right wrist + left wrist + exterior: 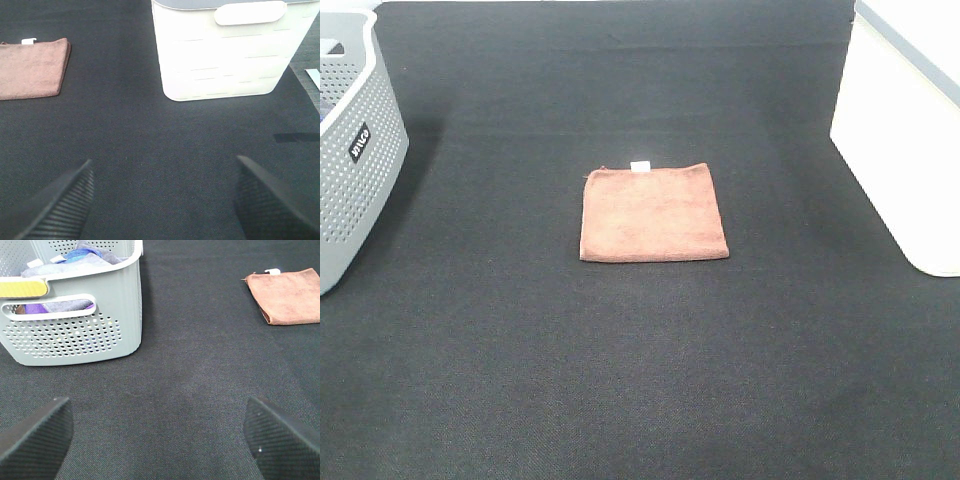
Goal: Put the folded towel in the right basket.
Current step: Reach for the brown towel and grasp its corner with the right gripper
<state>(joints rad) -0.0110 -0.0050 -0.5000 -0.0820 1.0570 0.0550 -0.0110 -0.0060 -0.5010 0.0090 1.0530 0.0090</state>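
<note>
The folded towel (653, 213), reddish-brown with a small white tag on its far edge, lies flat in the middle of the black mat. It also shows in the left wrist view (287, 295) and the right wrist view (31, 68). The right basket (910, 130), cream-white with a grey rim, stands at the right edge, and also shows in the right wrist view (232, 50). My left gripper (157, 437) is open and empty over the mat, well short of the towel. My right gripper (162, 200) is open and empty, in front of the basket. Neither gripper shows in the exterior view.
A grey perforated basket (350, 150) with a black label stands at the left edge; in the left wrist view (75, 335) it holds several cloths. The black mat (640, 380) covers the table. A strip of black tape (296, 137) lies on the mat near the right basket.
</note>
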